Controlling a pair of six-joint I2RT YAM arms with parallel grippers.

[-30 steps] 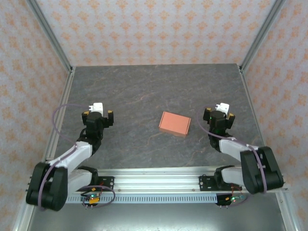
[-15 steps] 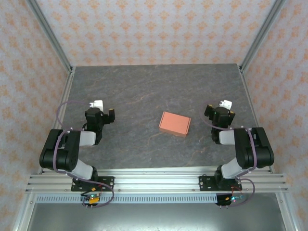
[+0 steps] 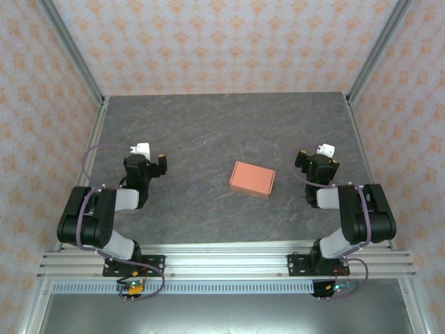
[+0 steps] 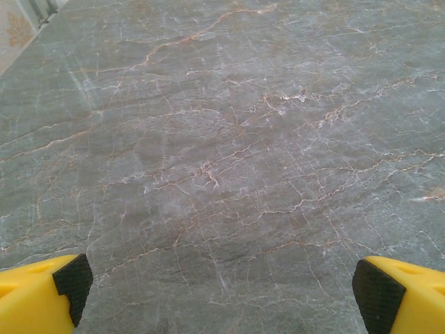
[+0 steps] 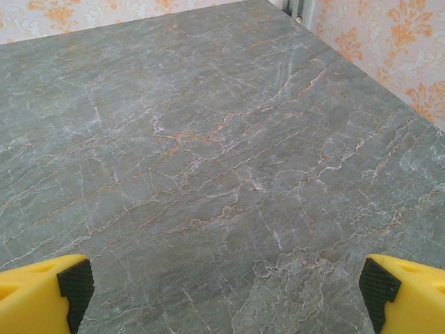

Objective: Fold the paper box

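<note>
The paper box (image 3: pixel 252 178), a small flat salmon-orange rectangular box, lies closed on the grey marble table (image 3: pixel 222 125) near the middle. My left gripper (image 3: pixel 144 165) sits well to its left, open, with nothing between its yellow fingers (image 4: pixel 42 296). To the box's right, my right gripper (image 3: pixel 318 165) is open too, its yellow fingers (image 5: pixel 403 296) spread wide over bare marble. Both arms are folded back near their bases, apart from the box.
Metal frame posts (image 3: pixel 76 56) and patterned orange walls (image 3: pixel 222 42) bound the table on three sides. An aluminium rail (image 3: pixel 222 261) with the arm bases runs along the near edge.
Both arms shifted slightly and came down a little a second ago. In the last half second almost nothing moved. The box has stayed in place.
</note>
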